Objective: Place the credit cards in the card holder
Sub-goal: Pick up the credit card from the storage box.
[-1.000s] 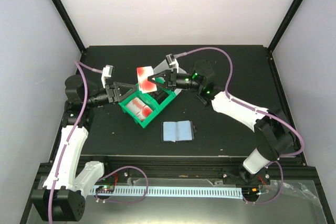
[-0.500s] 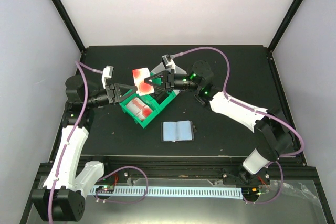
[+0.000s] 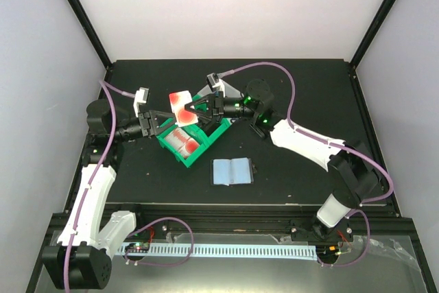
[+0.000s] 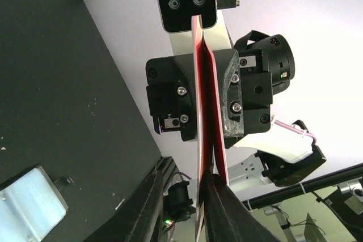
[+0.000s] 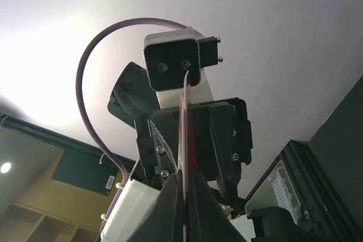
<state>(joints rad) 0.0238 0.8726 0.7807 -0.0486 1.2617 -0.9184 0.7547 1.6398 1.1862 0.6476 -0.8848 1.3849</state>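
Above the green bin, the right gripper pinches a red-and-white card from the right; the left gripper, jaws slightly apart, straddles its left edge.

card: between left gripper and right gripper
bin: under both grippers, more cards inside
card holder: on table, nearward of right gripper, apart from bin

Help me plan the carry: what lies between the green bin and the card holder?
Only bare table separates the green bin from the card holder; the top view shows it.
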